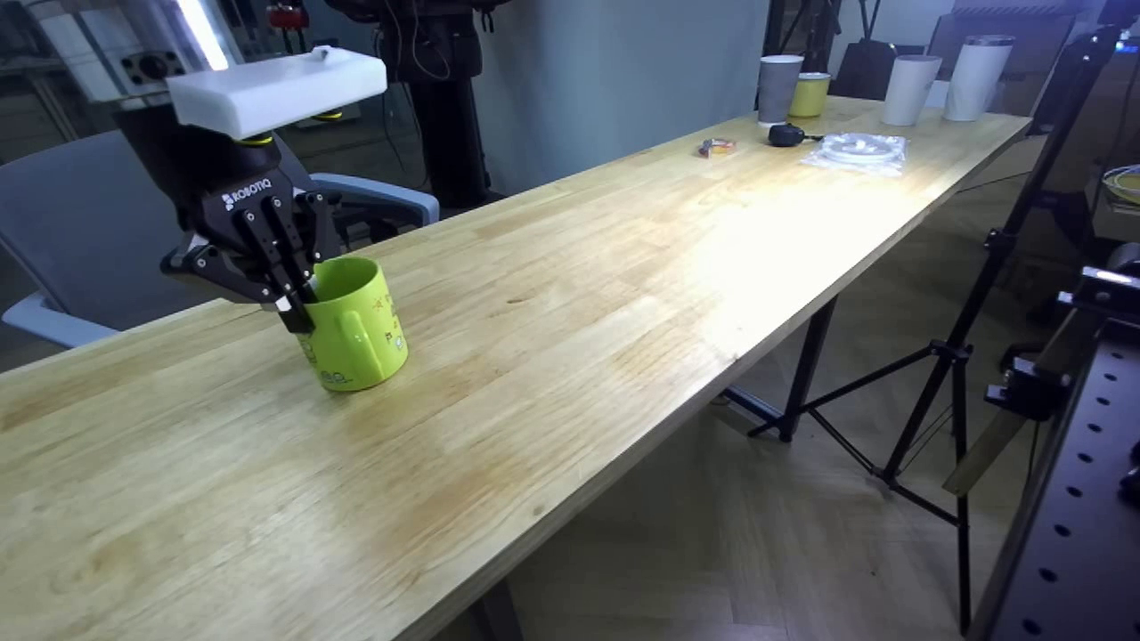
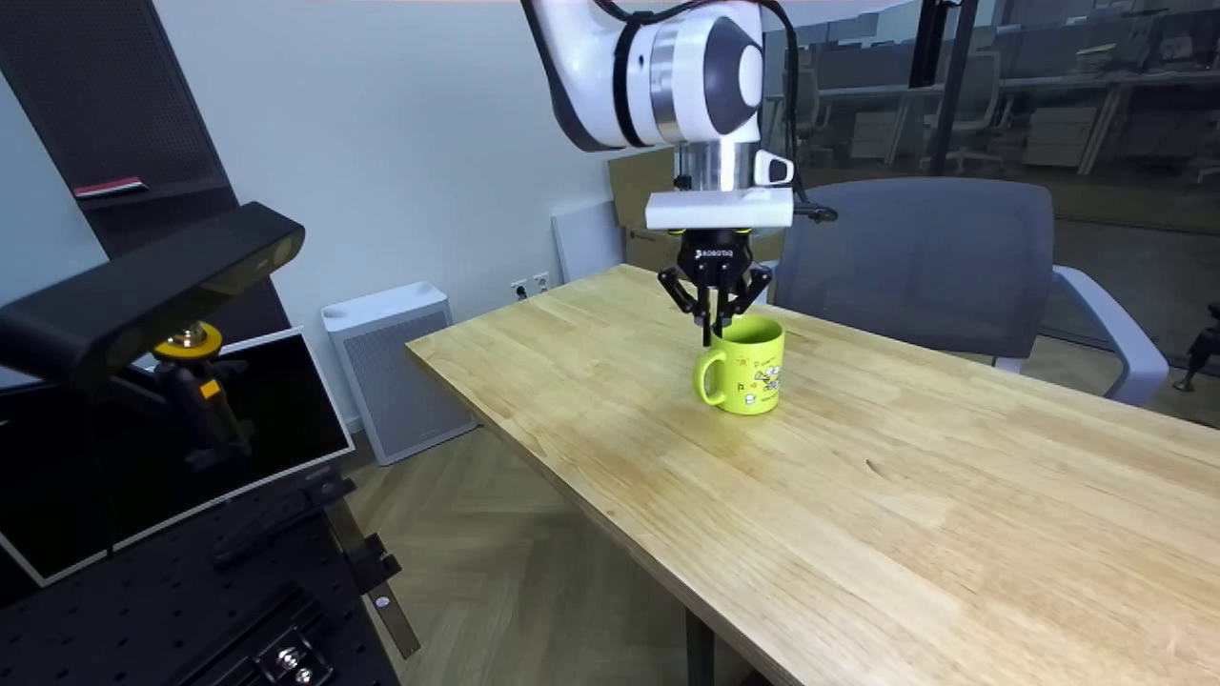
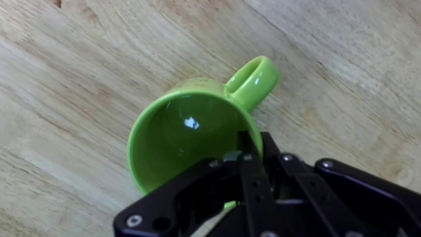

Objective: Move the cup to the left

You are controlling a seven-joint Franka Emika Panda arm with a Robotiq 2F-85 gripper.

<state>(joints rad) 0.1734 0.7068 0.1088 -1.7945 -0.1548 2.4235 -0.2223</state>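
Lime-green cup (image 2: 751, 376), gripper (image 3: 256, 138) pinching its wall, inside bottom (image 3: 204, 131) showing only in the wrist view

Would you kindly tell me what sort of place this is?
It looks like a robotics lab, perhaps within an office, judging by the robot arm, mounted camera and office chair.
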